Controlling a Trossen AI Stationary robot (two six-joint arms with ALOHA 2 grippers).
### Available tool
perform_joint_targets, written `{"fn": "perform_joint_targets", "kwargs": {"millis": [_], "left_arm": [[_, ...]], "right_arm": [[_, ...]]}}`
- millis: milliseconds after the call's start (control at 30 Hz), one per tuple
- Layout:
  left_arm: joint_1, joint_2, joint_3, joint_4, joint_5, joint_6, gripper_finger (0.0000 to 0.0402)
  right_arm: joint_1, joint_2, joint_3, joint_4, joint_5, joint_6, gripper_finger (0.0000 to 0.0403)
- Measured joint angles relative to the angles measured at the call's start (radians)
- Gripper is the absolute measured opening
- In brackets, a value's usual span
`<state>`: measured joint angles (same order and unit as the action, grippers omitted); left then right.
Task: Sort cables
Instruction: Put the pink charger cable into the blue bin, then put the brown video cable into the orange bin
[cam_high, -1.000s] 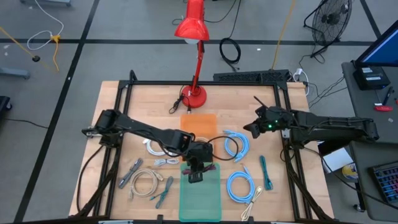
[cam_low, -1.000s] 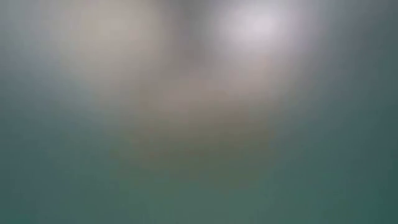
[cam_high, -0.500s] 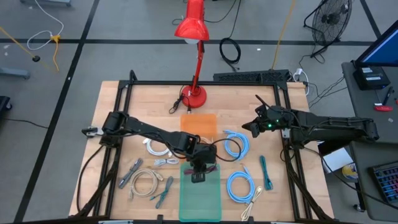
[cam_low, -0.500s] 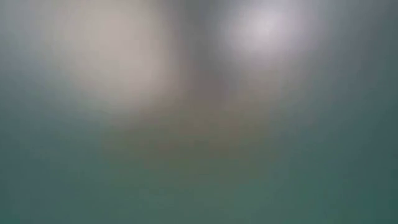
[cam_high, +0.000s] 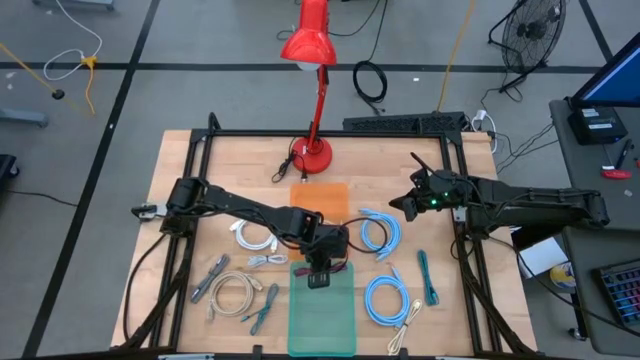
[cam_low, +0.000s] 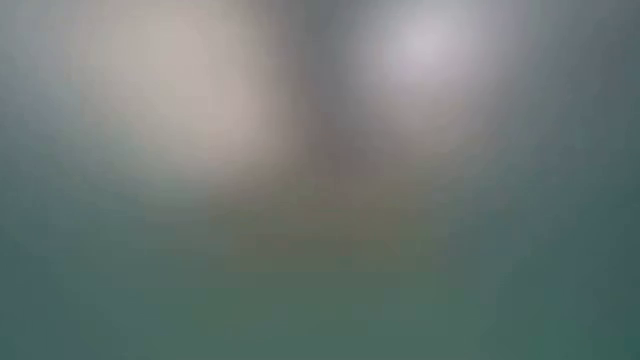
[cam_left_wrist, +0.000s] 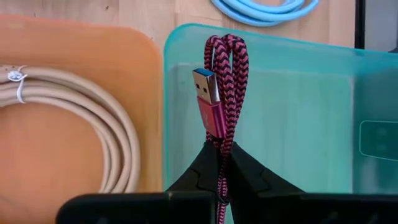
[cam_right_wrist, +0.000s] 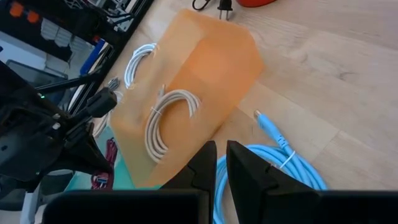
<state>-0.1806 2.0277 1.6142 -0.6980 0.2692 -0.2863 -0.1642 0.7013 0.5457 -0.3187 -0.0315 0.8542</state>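
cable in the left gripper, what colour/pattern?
Red-and-black braided cable, zigzag weave, with a red USB plug; clearest in the left wrist view.

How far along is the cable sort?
Early. Done: one beige coil lies on the orange tray. In hand: the left gripper, jaws shut on a red braided cable, is over the green tray. Left: light-blue coils and others on the table; right gripper waits.

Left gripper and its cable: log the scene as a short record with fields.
left gripper: shut on red braided cable, over the green tray
cable end: red USB plug visible
orange tray: holds a beige coil
right gripper: shut, holding nothing, above a light-blue coil
low view: too blurred to read
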Motion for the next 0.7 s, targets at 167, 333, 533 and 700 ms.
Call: {"fn": "perform_joint_targets", "kwargs": {"millis": [167, 333, 533, 700], "left_arm": [[0.000, 0.000, 0.000, -0.001, 0.002, 0.006, 0.0058], [0.000, 0.000, 0.000, -0.002, 0.002, -0.003, 0.0082], [0.000, 0.000, 0.000, -0.004, 0.001, -0.021, 0.0086], [0.002, -0.022, 0.002, -0.004, 0.034, -0.068, 0.0087]], "right_arm": [[0.000, 0.000, 0.000, 0.000, 0.000, -0.002, 0.0029], [0.000, 0.000, 0.000, 0.000, 0.000, -0.002, 0.0029], [0.000, 0.000, 0.000, 0.000, 0.000, -0.002, 0.0029], [0.000, 0.000, 0.000, 0.000, 0.000, -0.003, 0.0029]]}}
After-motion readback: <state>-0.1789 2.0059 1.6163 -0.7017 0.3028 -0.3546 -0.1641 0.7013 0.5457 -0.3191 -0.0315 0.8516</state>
